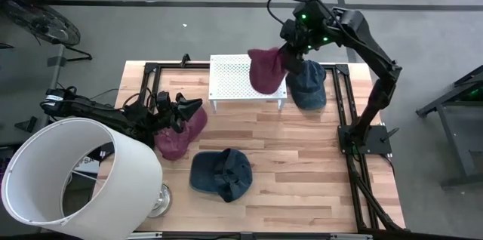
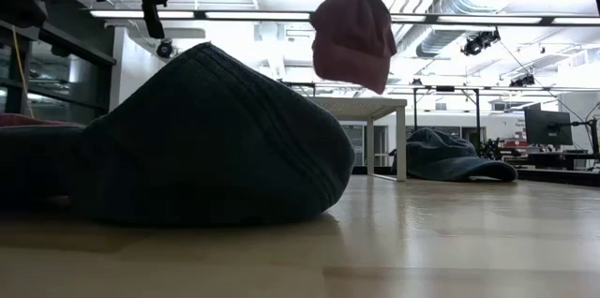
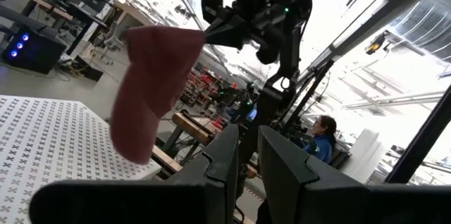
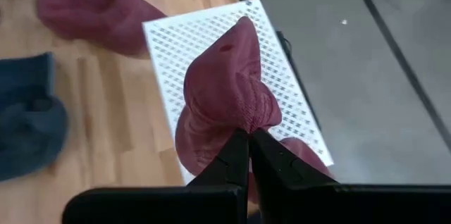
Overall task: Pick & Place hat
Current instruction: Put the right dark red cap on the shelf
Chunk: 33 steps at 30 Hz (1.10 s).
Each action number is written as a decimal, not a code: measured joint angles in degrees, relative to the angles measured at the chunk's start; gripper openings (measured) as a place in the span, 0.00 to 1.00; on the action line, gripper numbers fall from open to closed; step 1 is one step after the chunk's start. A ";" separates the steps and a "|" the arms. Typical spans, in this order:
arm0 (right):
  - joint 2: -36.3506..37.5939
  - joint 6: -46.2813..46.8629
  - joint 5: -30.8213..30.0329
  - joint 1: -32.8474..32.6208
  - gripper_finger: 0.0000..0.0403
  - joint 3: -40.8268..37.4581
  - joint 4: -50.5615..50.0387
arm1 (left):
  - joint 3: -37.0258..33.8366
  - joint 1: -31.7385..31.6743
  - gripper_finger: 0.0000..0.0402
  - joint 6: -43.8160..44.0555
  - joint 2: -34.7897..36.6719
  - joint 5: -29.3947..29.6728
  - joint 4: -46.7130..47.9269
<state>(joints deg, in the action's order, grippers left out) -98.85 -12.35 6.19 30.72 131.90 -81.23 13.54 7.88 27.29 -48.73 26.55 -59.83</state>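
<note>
Your right gripper (image 4: 248, 143) pinches maroon hat (image 1: 266, 70) upper centre, dangling above white rack (image 1: 230, 78) for drop. Left gripper (image 1: 181, 112) idle mid-left; closure unclear.

Under your right pincer (image 1: 283, 57) you have a white perforated rack (image 1: 234, 74), standing on its legs on the wooden table (image 1: 302, 172). Well behind your left pincer (image 1: 198, 106), at the table corner, you'll see a large white lampshade (image 1: 68, 176) upright on its stand. A black frame rail (image 1: 355, 146) runs along the table edge on the right pincer's side. Off the table, far from both pincers, a caged fan stands on the grey floor (image 1: 423, 44). Beyond the left pincer, in the room, a person in blue (image 3: 323, 139) sits.
</note>
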 joint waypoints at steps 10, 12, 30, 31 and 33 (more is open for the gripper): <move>0.46 0.34 2.16 -0.24 0.00 0.44 -5.84 | 0.00 0.00 0.14 0.04 -0.02 0.02 0.00; 0.47 0.33 2.21 -0.24 0.00 0.41 -5.97 | 0.00 0.00 0.14 0.04 -0.02 0.02 0.00; -1.40 -0.19 3.15 0.39 0.00 0.35 -4.66 | 0.00 0.00 0.14 0.02 -0.02 0.17 0.26; -1.78 -0.37 3.03 0.38 0.00 0.35 -4.82 | 0.00 0.00 0.14 0.02 -0.02 0.17 0.31; -2.64 -0.64 2.79 0.35 0.00 0.35 -5.01 | 0.00 0.00 0.14 0.02 -0.02 0.17 0.35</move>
<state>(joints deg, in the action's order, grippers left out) -101.49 -12.99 8.97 31.07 132.25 -86.24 13.54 7.88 27.31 -48.75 26.72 -59.48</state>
